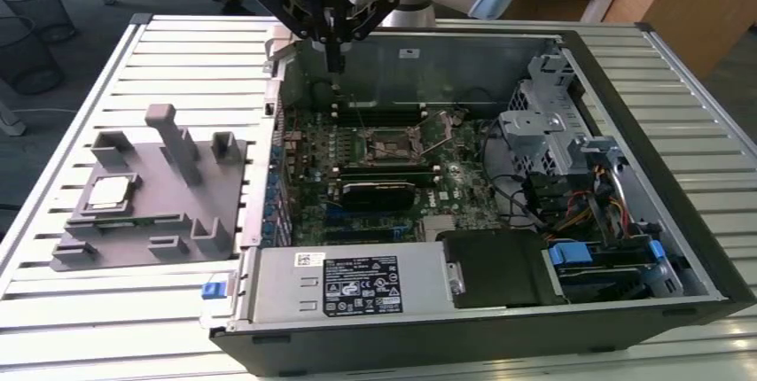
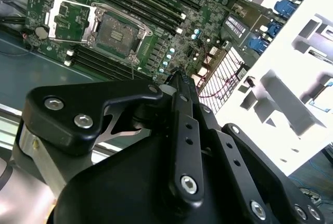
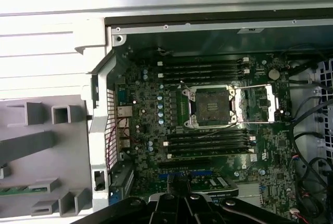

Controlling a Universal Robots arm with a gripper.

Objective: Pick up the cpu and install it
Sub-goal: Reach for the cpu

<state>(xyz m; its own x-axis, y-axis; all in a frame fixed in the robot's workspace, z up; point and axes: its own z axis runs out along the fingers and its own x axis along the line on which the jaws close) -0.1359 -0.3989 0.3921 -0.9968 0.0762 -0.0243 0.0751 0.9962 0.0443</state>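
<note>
The cpu (image 1: 109, 192), a small silvery square with a pale rim, lies flat on the grey fixture plate (image 1: 142, 248) at the exterior view's left, outside the case. My gripper (image 1: 335, 60) hangs above the far left corner of the open computer case, well away from the cpu. Its fingers meet at one tip in the second wrist view, shut with nothing between them (image 2: 177, 74). The motherboard's socket (image 1: 391, 144) stands open, its metal frame swung aside in both wrist views (image 2: 115, 33) (image 3: 210, 107).
The case (image 1: 662, 221) lies on a slatted white table (image 1: 142, 62). A power supply (image 1: 343, 285), drive cages (image 1: 550, 124) and cables (image 1: 580, 204) crowd its near and right sides. Upright grey blocks (image 1: 177, 146) rise from the fixture plate near the cpu.
</note>
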